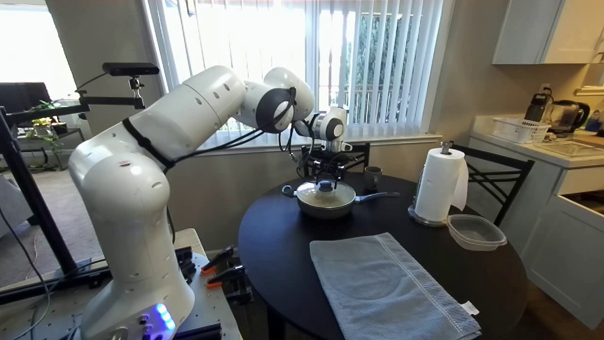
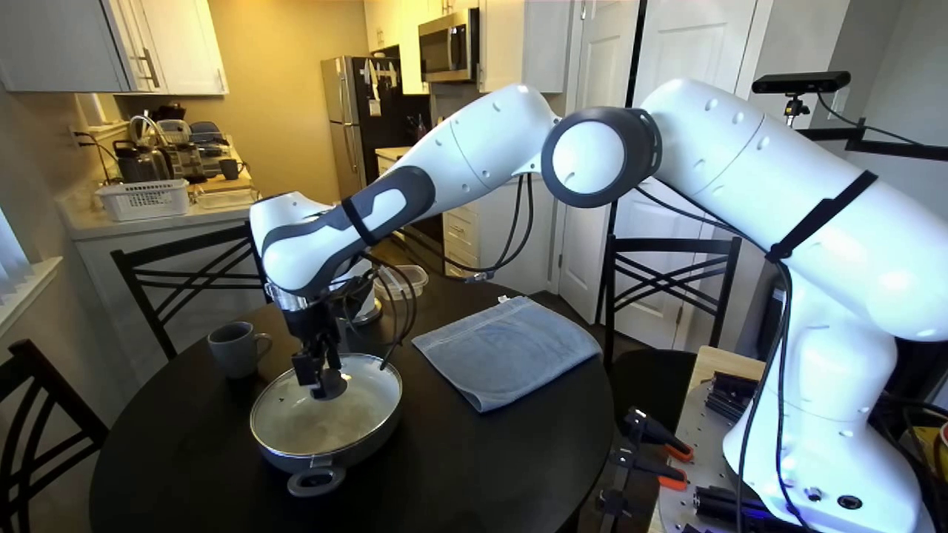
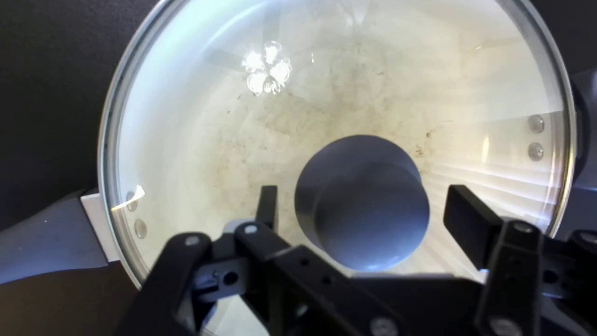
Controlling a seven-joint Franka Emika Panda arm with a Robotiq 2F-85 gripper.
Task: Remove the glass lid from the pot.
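Jaws astride the lid knob (image 3: 371,217)

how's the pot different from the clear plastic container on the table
The pot is dark outside and round; the plastic container is see-through and oblong. The pot has a long straight handle and a short loop handle; the container shows neither. The pot is covered by the glass lid; the container looks open on top. Both stand on the dark table.
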